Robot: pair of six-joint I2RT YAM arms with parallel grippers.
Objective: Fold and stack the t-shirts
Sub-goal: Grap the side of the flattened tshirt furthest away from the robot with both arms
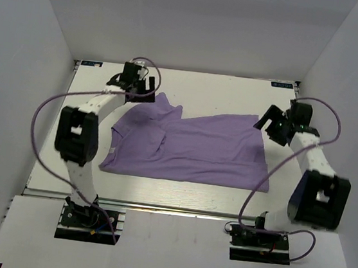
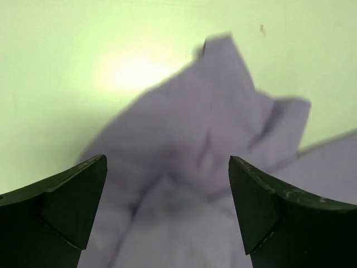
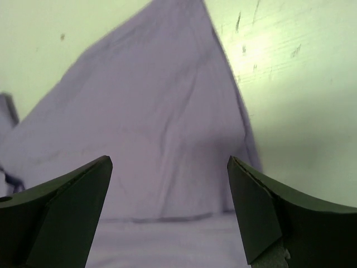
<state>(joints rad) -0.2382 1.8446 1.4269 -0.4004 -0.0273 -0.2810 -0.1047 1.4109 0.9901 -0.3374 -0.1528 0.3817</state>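
Lavender t-shirt (image 1: 190,145) lay rumpled, part-folded, on the table (image 1: 223,90). L gripper (image 2: 167,161) gaped wide over its far-left corner. R gripper (image 3: 169,162) was wide too, over the far-right corner, both holding nothing.

The t-shirt (image 1: 193,148) lies on the middle of the worktop (image 1: 235,92), its length running left to right. The left pincer (image 1: 146,95) is above its far left corner and the right pincer (image 1: 265,126) above its far right corner. The left base (image 1: 88,219) and right base (image 1: 261,237) sit at the near edge, in front of the t-shirt.
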